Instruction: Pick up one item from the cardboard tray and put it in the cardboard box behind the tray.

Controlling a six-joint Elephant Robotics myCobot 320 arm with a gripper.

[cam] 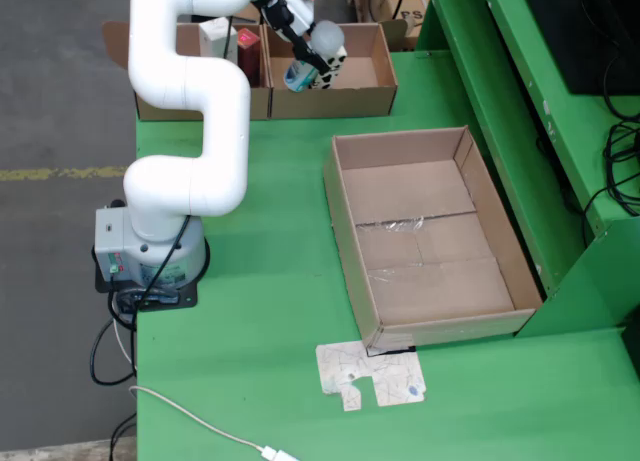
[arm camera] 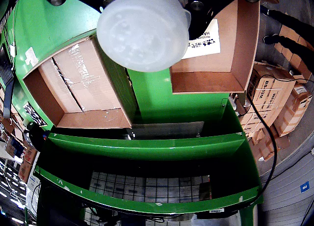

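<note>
**One item held above the small box; large box empty on the counter**

One white arm (cam: pixel 190 91) is recorded in the fixed view, its base (cam: pixel 150 256) mounted at the left edge of the green counter (cam: pixel 270 311). The end effector (cam: pixel 305 56) is raised over a small open cardboard box (cam: pixel 335 76) at the far end of the counter and is closed around a pale, round-topped container (cam: pixel 315 61) with a blue end, carried tilted.

Adjoining items:
- A second small cardboard box (cam: pixel 200 76), just left of the first in the fixed view, is stocked with a white package (cam: pixel 215 36) and a red package (cam: pixel 248 53); it is partly hidden by the arm.
- A large open cardboard box (cam: pixel 425 231) is set in the middle of the counter, its taped floor bare.
- A flattened printed card piece (cam: pixel 370 373) lies just beside that box's near corner.
- A white cable (cam: pixel 200 421) runs across the near counter edge.
- A raised green shelf (cam: pixel 520 111) borders the right side.

Differences between views: in the view riding on the end effector, the container's translucent white cap (arm camera: pixel 143 29) fills the top centre, hiding the fingers, so their spread cannot be read there. The large box (arm camera: pixel 81 86) lies to the left, the small box with a white label (arm camera: pixel 203 42) to the right, green counter (arm camera: pixel 152 96) between. Stacked cartons (arm camera: pixel 274 103) outside the counter are shown more fully here.
</note>
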